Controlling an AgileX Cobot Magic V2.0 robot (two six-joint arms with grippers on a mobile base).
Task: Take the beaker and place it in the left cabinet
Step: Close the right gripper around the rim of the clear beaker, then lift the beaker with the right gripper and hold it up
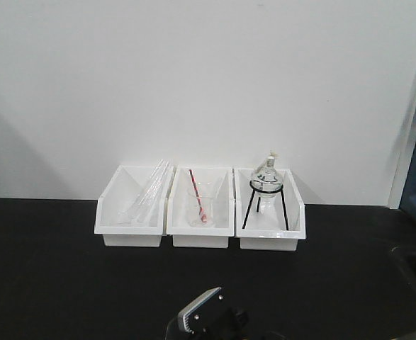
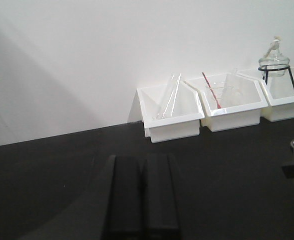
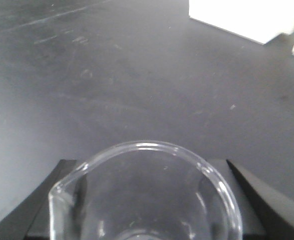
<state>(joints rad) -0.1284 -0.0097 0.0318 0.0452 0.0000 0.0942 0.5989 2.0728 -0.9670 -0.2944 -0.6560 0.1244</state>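
Item 1: beaker [image 3: 144,200], clear glass, spout at the rim, clamped between the 2 dark fingers of the right pincer [image 3: 144,172] over the black bench [image 3: 136,75]; whether it touches the bench cannot be told.
Item 2: left pincer [image 2: 141,200], fingers pressed together, gripping nothing.
Item 3: 3 white bins [image 1: 200,239] in a row against the wall [image 1: 193,71], holding glass tubes [image 1: 147,191], rod beaker [image 1: 200,205], flask [image 1: 266,177] on tripod [image 1: 284,209].

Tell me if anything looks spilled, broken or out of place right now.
Nothing stands out. The three white plastic bins sit in a straight row on the black bench, their glassware upright or leaning inside. The small clear glass beaker is held in the right hand, its visible rim unchipped. No spills visible.
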